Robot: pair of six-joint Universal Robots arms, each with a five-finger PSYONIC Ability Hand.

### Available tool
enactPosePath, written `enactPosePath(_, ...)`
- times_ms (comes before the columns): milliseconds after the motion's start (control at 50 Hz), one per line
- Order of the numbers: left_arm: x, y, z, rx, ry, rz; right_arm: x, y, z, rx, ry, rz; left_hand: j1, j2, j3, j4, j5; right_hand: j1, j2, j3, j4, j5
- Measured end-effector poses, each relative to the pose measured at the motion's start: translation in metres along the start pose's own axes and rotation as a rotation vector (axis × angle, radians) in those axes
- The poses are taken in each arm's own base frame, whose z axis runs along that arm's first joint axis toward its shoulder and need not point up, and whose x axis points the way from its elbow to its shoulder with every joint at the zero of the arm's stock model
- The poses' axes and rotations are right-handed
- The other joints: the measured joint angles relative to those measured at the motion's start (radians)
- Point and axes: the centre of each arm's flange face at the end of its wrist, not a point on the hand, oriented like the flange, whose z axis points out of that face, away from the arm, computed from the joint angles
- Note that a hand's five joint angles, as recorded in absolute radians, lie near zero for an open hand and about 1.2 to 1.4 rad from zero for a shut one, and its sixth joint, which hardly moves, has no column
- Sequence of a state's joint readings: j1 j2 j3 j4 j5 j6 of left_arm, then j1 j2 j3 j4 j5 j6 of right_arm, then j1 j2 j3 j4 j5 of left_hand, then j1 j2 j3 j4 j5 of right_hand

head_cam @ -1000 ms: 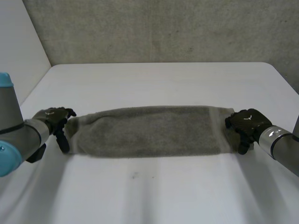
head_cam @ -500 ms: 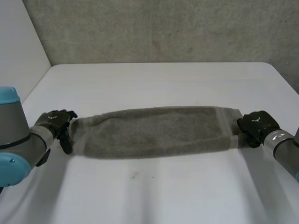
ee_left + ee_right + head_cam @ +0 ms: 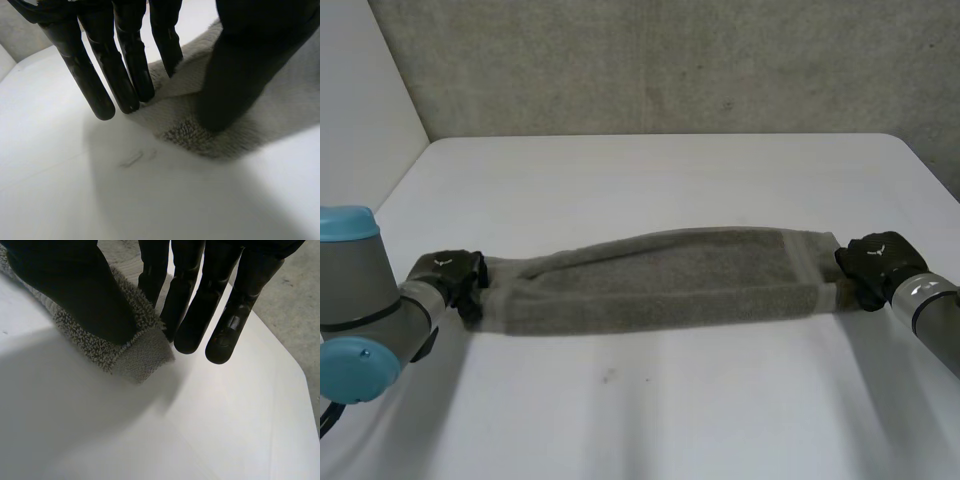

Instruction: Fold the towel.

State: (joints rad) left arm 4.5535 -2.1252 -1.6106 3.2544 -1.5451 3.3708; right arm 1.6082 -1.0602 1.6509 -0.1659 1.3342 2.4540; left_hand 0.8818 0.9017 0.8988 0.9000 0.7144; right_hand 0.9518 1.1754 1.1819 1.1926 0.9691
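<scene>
A long grey towel (image 3: 660, 280) lies stretched across the white table (image 3: 650, 180), its near edge rolled over on itself. My left hand (image 3: 450, 272) is at the towel's left end. In the left wrist view its thumb (image 3: 240, 75) presses on the towel (image 3: 280, 115), and the fingers (image 3: 130, 75) close in on the raised edge, pinching it. My right hand (image 3: 880, 260) holds the right end. There the thumb (image 3: 75, 285) sits on the towel's hemmed corner (image 3: 140, 357), with the fingers (image 3: 195, 305) just behind it.
A grey concrete wall (image 3: 650, 60) stands behind the table's far edge. A white panel (image 3: 360, 90) rises at the far left. Bare tabletop lies in front of and beyond the towel.
Both hands closed on the towel's ends and drew apart slightly. The towel was pulled a little tauter, with a fold along its length.
</scene>
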Motion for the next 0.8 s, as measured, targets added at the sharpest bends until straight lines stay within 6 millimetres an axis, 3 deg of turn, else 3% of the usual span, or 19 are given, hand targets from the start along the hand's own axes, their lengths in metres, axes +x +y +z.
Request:
enactPosePath(180,-0.008,-0.013,-0.013,0.030,-0.034,-0.002,0.015,0.004,0.002,-0.014,0.040,-0.021,0.041,0.019,0.023,0.023,0.037,0.000,0.000,0.004,0.000,0.000)
enactPosePath(260,-0.007,-0.022,-0.023,0.059,-0.033,0.001,0.017,0.006,0.002,-0.021,0.044,-0.030,-0.069,-0.094,-0.092,-0.093,-0.066,0.001,0.000,0.004,0.000,0.001)
enactPosePath(280,-0.006,-0.024,-0.026,0.066,-0.032,0.002,0.017,0.007,0.002,-0.024,0.042,-0.031,-0.244,-0.249,-0.244,-0.239,-0.231,0.000,0.000,0.004,0.000,0.004)
enactPosePath(380,0.001,-0.029,-0.035,0.087,-0.017,0.013,0.014,0.008,0.001,-0.031,0.034,-0.033,-0.419,-0.439,-0.436,-0.440,-0.429,0.000,0.001,0.004,0.000,0.006)
enactPosePath(620,0.007,-0.025,-0.035,0.076,0.004,0.013,0.017,0.007,0.000,-0.030,0.041,-0.032,-0.470,-0.496,-0.492,-0.496,-0.485,0.000,0.001,0.004,0.000,0.007)
enactPosePath(800,0.027,-0.011,-0.036,0.047,0.088,0.026,0.015,0.007,0.000,-0.031,0.033,-0.034,-0.417,-0.438,-0.435,-0.435,-0.423,0.000,0.001,0.004,0.000,0.008)
